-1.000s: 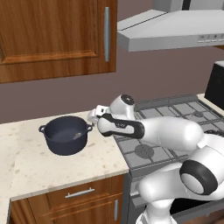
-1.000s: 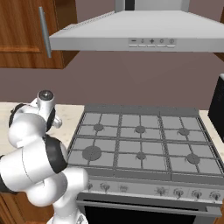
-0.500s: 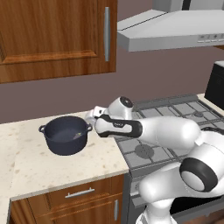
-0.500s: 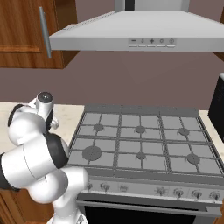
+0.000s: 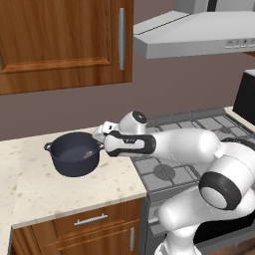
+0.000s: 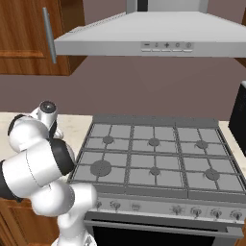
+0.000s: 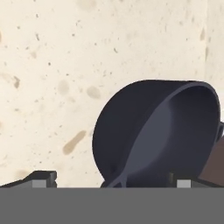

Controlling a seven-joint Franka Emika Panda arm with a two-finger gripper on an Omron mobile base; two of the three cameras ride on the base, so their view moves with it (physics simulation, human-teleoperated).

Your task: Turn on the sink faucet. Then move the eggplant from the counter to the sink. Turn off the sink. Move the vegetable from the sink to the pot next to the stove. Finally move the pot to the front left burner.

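At the left, the counter (image 5: pixel 60 187) carries the pot (image 5: pixel 74 153), which stands upright on the pale stone a short way from the stove edge. One small side handle projects from the pot's left rim and another from its right. Inside the pot a small object shows against the right inner wall; it is too small to identify with confidence.

Just to the right of the pot, the gripper (image 5: pixel 102 132) sits above the pot's right handle, at the end of the white arm that reaches in from the lower right. In the hand view the pot (image 7: pixel 153 131) fills the lower right, seen from the side and above, with the speckled counter (image 7: pixel 65 65) behind it. The two dark fingertips (image 7: pixel 37 178) appear at the bottom of that view, one at the far left and one right of centre. The jaws stand wide apart and hold nothing.

Further right, the stove (image 6: pixel 153 158) lies with its grate bars bare; its front left burner (image 6: pixel 101 168) is nearest the counter. A grey hood (image 6: pixel 163 33) hangs above it, and a wooden wall cabinet (image 5: pixel 64 45) hangs above the counter.
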